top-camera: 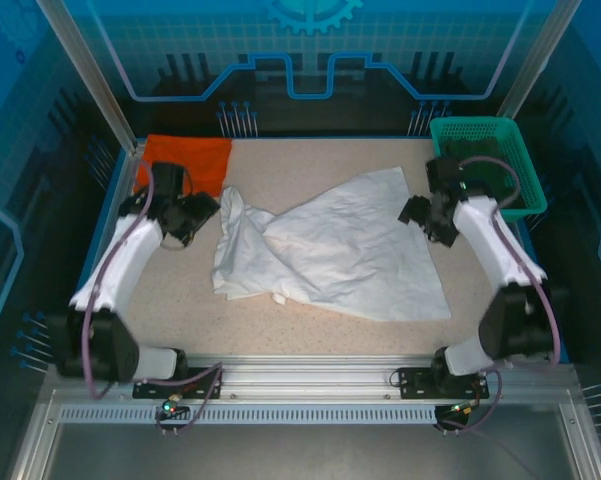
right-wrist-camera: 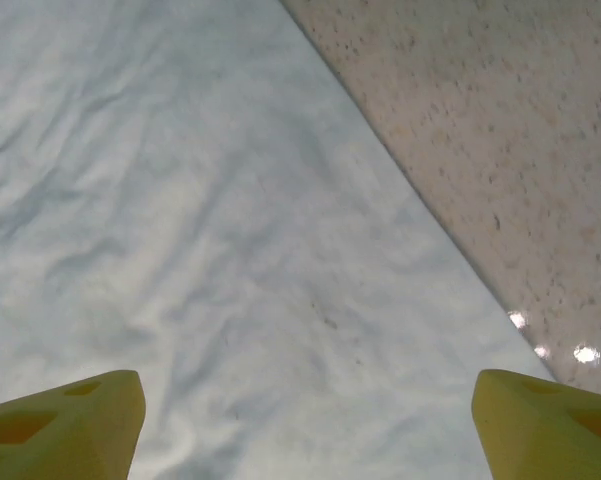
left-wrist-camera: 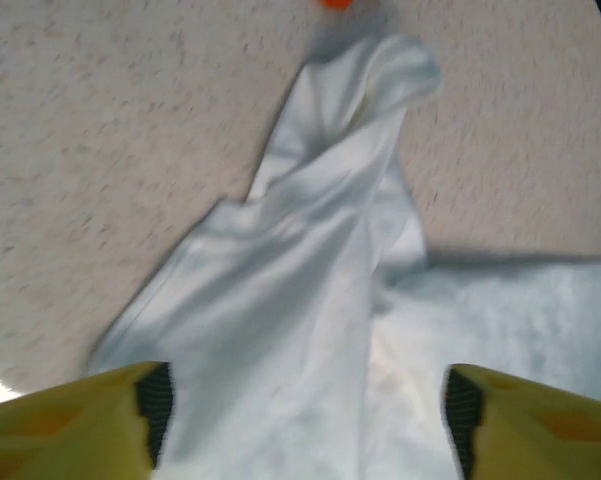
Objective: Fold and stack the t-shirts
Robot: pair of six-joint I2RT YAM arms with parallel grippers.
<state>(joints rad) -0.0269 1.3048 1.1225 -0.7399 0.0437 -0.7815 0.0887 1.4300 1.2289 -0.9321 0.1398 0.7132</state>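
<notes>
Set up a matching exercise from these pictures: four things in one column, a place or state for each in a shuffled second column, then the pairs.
Things:
1. white t-shirt
2. orange t-shirt
3. green basket
4. left gripper

Places or states:
A. at the far right corner of the table
B. lying flat at the far left corner
C. spread out and rumpled in the middle
D. open, over the bunched left end of the white cloth

Pairs: 1-C, 2-B, 3-A, 4-D
</notes>
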